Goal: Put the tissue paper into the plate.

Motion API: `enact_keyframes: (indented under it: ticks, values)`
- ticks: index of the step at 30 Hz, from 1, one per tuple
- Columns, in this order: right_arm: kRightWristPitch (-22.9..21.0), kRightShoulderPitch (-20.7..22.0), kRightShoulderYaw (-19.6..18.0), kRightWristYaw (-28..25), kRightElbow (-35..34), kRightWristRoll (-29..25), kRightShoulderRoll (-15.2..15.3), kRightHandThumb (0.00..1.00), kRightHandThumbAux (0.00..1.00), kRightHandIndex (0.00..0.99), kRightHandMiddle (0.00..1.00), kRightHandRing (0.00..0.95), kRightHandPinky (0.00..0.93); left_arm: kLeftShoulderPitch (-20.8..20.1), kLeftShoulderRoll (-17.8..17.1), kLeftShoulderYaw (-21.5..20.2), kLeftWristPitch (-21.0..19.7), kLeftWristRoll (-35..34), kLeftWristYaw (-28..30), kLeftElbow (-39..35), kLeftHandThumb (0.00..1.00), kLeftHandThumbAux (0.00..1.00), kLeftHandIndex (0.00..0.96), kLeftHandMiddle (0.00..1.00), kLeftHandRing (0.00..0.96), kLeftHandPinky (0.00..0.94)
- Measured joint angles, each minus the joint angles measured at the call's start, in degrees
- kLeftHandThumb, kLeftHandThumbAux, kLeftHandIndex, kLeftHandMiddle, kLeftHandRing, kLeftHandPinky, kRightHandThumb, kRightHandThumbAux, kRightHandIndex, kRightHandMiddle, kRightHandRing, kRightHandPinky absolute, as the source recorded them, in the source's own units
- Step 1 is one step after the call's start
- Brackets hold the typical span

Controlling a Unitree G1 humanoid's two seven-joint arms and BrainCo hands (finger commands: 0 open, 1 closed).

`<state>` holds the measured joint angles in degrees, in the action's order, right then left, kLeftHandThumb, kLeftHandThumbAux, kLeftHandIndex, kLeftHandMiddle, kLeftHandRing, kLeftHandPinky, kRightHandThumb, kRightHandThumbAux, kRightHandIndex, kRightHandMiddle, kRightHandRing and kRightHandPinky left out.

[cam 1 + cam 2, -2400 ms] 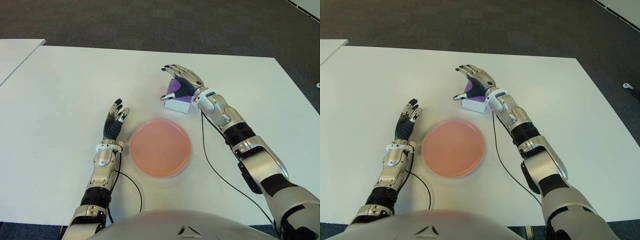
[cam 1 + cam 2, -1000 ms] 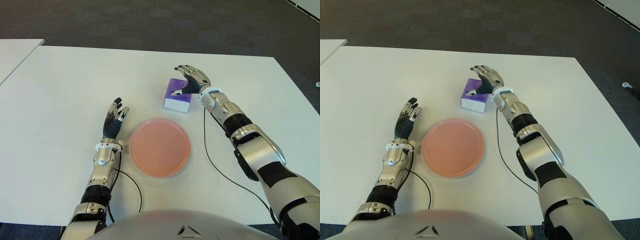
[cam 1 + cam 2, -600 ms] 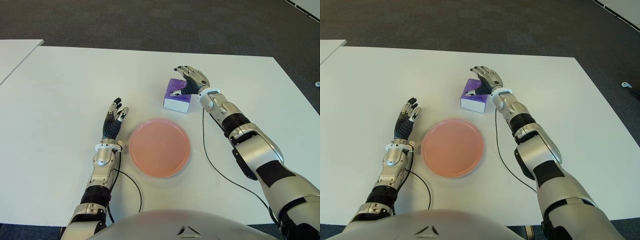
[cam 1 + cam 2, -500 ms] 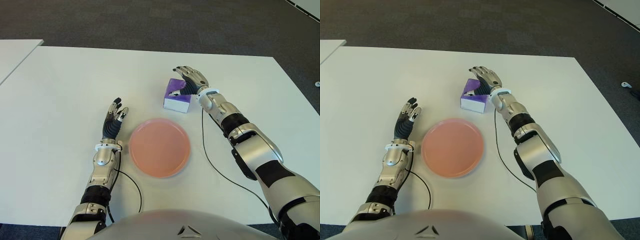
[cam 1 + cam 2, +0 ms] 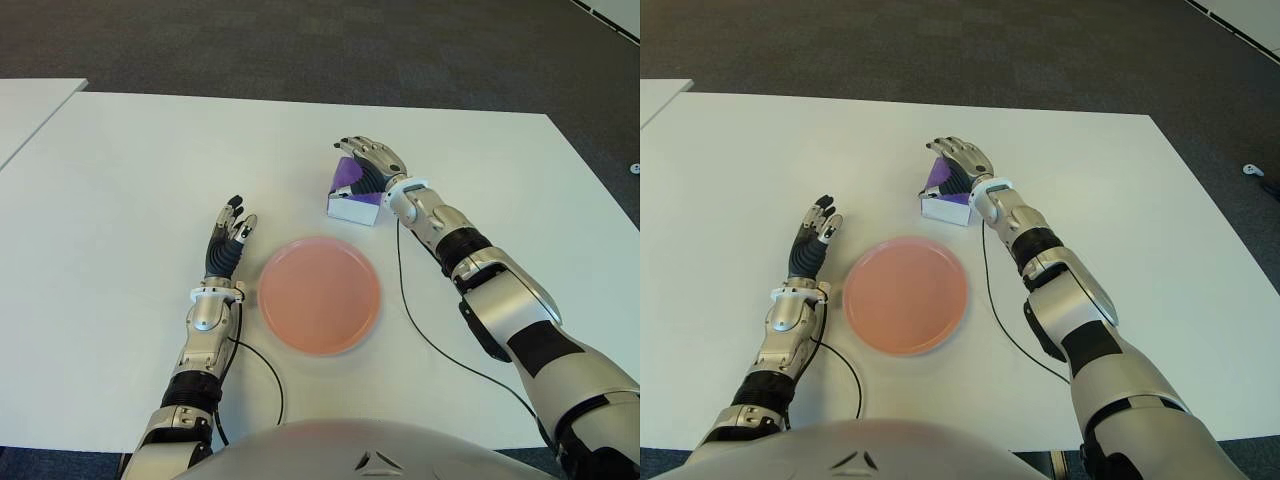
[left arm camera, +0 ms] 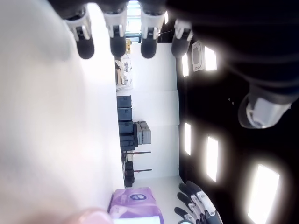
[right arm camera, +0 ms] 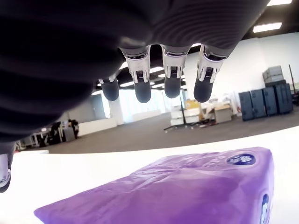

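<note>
The tissue pack (image 5: 349, 208), purple on top with a white side, lies on the white table (image 5: 140, 150) just beyond the pink round plate (image 5: 320, 295). My right hand (image 5: 364, 162) hovers over the pack's top from its right side. In the right wrist view its fingers (image 7: 172, 74) stretch out above the purple pack (image 7: 187, 191) with a gap between them, holding nothing. My left hand (image 5: 231, 238) shows left of the plate, fingers straight and open. The left wrist view shows the pack (image 6: 135, 205) in the distance.
Thin black cables (image 5: 415, 325) trail from both wrists across the table near the plate. A second white table (image 5: 30, 110) stands at the far left. Dark carpet (image 5: 300, 40) lies beyond the far edge.
My right hand has come down lower over the pack's top. The pack, plate and left hand stay where they were.
</note>
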<state>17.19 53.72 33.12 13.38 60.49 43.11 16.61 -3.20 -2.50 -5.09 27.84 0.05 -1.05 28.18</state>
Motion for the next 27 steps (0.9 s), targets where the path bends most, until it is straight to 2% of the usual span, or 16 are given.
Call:
enact_keyframes:
  ticks: [27]
  values:
    - [1.01, -0.67, 2.66, -0.63, 0.55, 0.85, -0.07, 0.121, 0.428, 0.0, 0.0, 0.0, 0.0, -0.01, 0.03, 0.0, -0.28, 0.01, 0.0, -0.09, 0.0, 0.405, 0.0, 0.0, 0.0, 0.0]
